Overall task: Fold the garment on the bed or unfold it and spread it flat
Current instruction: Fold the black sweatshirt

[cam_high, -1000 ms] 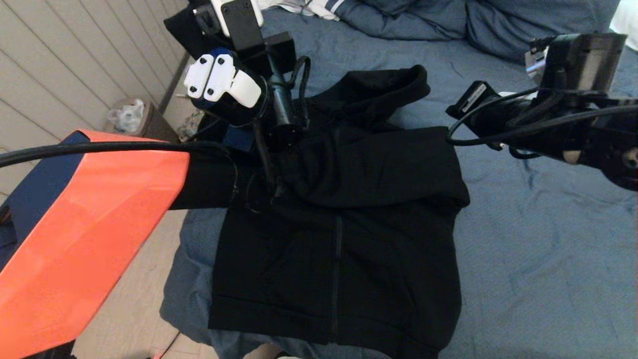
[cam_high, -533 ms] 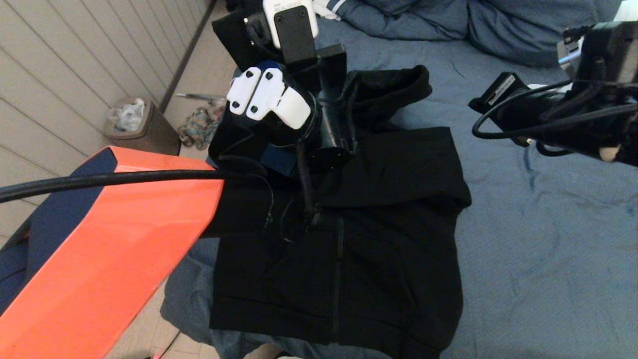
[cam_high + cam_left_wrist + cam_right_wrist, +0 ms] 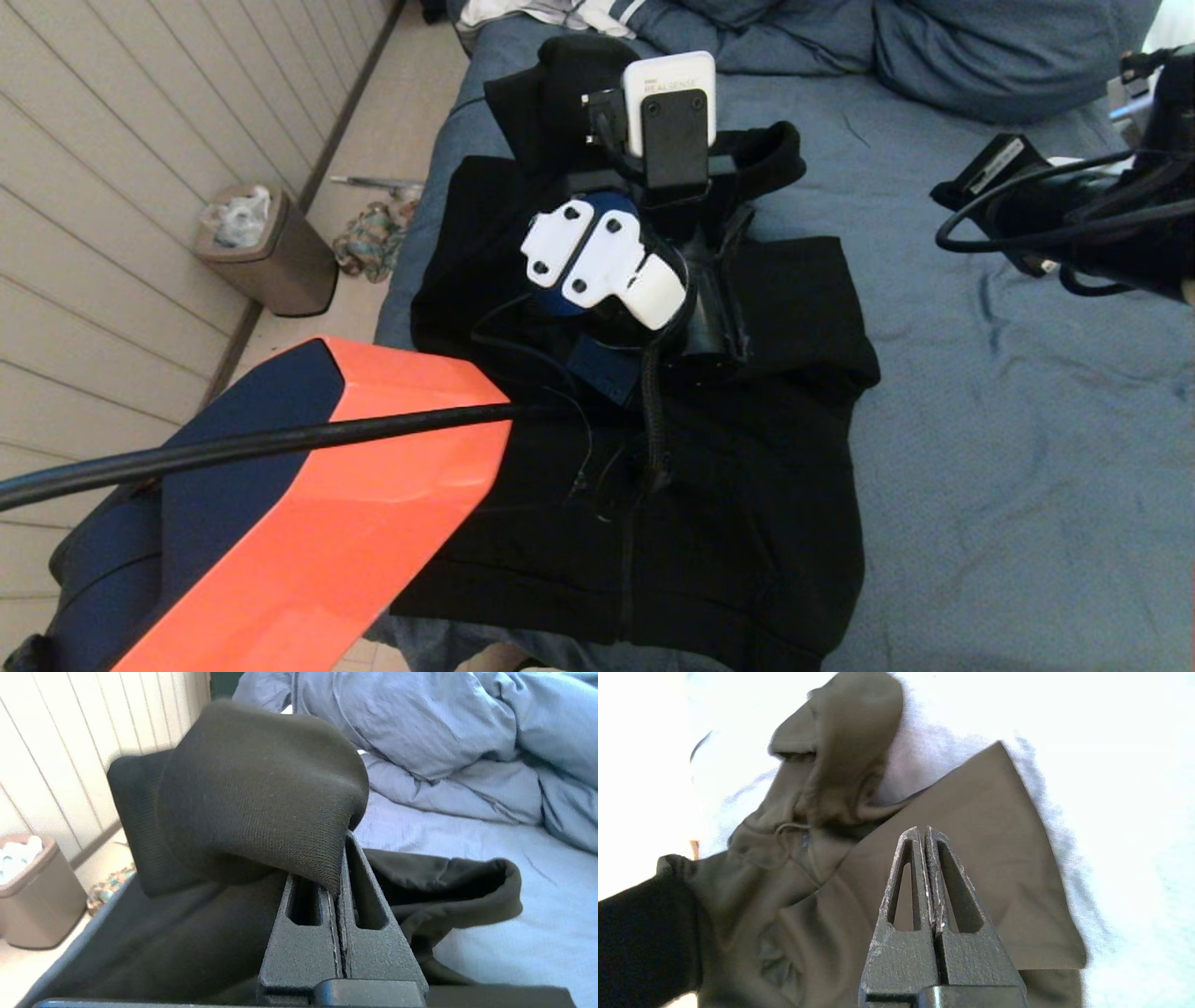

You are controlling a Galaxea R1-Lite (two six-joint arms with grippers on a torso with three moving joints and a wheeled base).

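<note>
The left gripper point(image 3: 337, 891), pinched tight on a ribbed cuff of the thick black zip-front hooded sweatshirt point(image 3: 747, 448) lying on the slate-blue bed point(image 3: 1008, 448), hides its collar, while the empty right gripper point(image 3: 923, 833) hovers clamped.

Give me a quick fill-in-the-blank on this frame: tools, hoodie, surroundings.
1. The left tool is shut on a ribbed ____ of the garment.
2. The right tool is shut and holds ____.
3. The garment lies on the ____-covered bed.
4. On the floor by the wall stands a ____.

Missing words: cuff; nothing; blue; waste bin
</note>
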